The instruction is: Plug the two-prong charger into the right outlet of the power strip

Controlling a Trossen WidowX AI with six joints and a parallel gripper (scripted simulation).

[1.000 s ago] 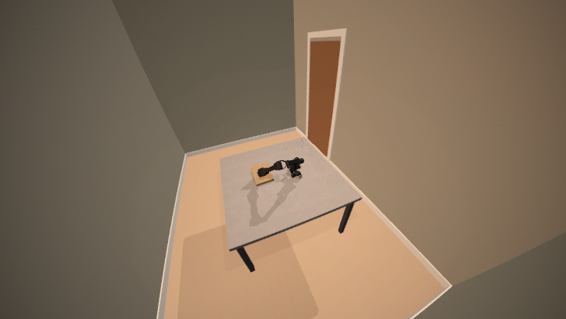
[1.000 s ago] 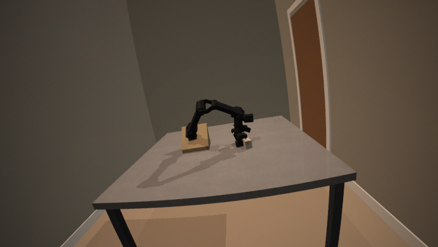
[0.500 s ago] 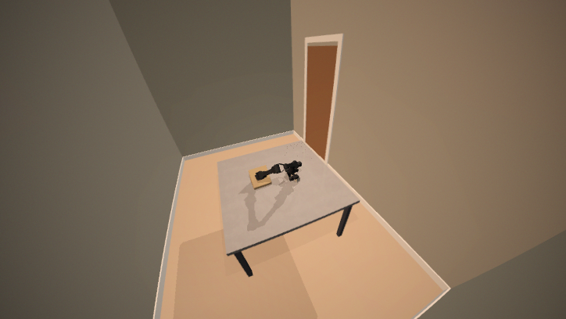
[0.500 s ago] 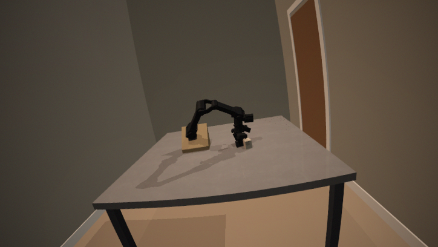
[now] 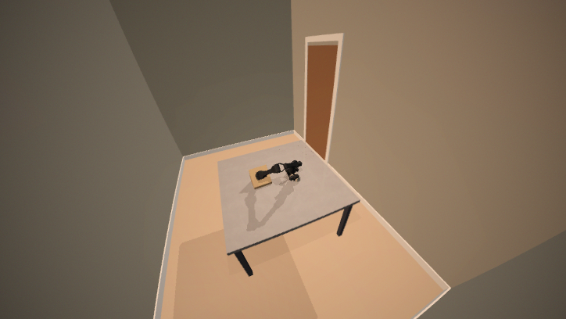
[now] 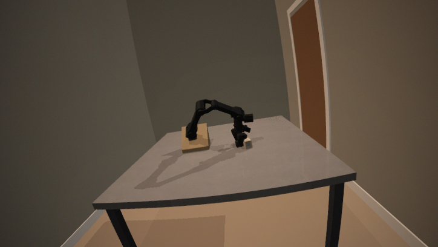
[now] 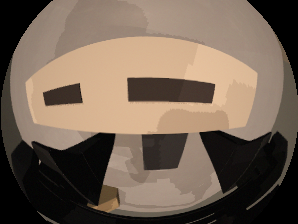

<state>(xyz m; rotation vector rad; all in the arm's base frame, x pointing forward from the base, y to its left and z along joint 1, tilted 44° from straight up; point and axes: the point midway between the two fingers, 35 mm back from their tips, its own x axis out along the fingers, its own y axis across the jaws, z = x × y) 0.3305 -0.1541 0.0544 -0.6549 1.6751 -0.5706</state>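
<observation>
While the desk (image 5: 324, 194) (image 6: 275, 165) (image 7: 220, 20) carries everything, far left is a tan board (image 5: 264, 184) (image 6: 196, 147) (image 7: 111, 199) with the black arm (image 5: 273, 169) (image 6: 225, 108) mounted on it. Arm arches right, wrist pointing down. Fingers (image 5: 293, 177) (image 6: 239, 142) low over the desk, spread wide, released, nothing gripped. Dark block (image 7: 164, 151), likely the charger, sits in the gap between them, just beside the strip's edge in the wrist view; prongs not visible, can't tell if seated. Rightmost: pale power strip (image 6: 247, 143) (image 7: 105, 75), two dark rectangles on its face.
</observation>
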